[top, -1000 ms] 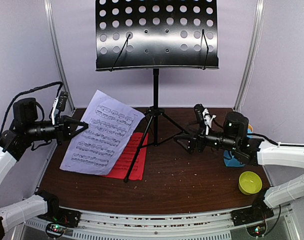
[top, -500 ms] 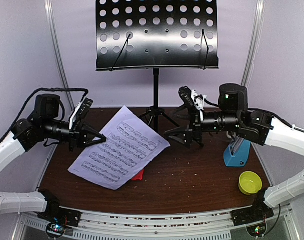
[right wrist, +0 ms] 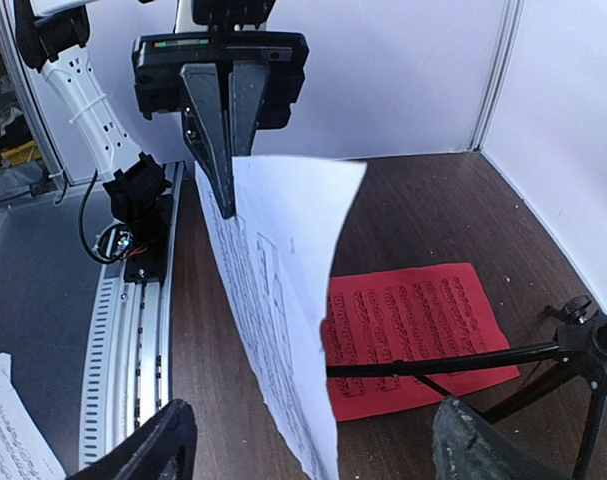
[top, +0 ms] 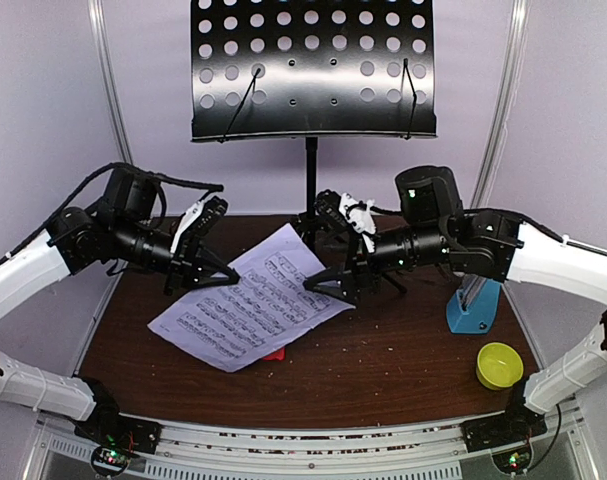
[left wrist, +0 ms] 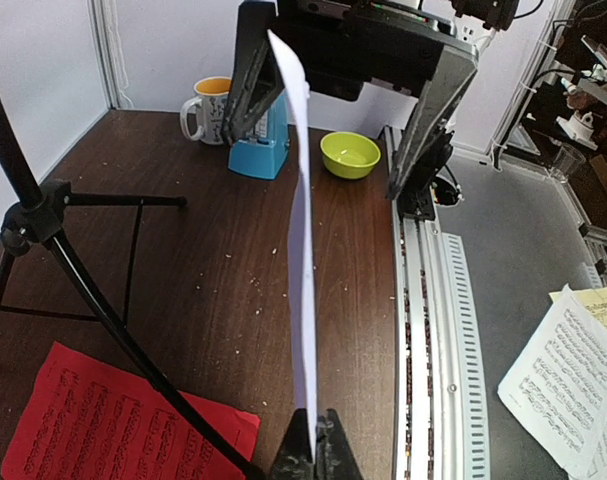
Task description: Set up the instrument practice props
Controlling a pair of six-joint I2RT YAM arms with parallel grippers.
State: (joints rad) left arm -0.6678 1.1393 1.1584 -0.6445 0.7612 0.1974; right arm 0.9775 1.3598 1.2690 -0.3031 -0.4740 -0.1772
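Observation:
The white music sheet (top: 248,310) hangs in the air over the table. My left gripper (top: 223,278) is shut on its left edge; in the left wrist view the sheet (left wrist: 301,250) runs edge-on from my closed fingertips. My right gripper (top: 323,287) is open, with a jaw on either side of the sheet's right edge (right wrist: 273,280), not touching it. The red sheet (right wrist: 413,330) lies flat on the table, mostly hidden under the white one in the top view. The black music stand (top: 313,70) is at the back. The blue metronome (top: 473,305) stands at the right.
A yellow bowl (top: 499,365) sits near the front right corner, and a white mug (left wrist: 208,108) stands behind the metronome. The stand's tripod legs (right wrist: 463,365) spread over the table behind the sheets. White walls close in the back and sides.
My left gripper has carried the white sheet right toward the centre. My right gripper has swung left from the metronome and now straddles the sheet's right edge.

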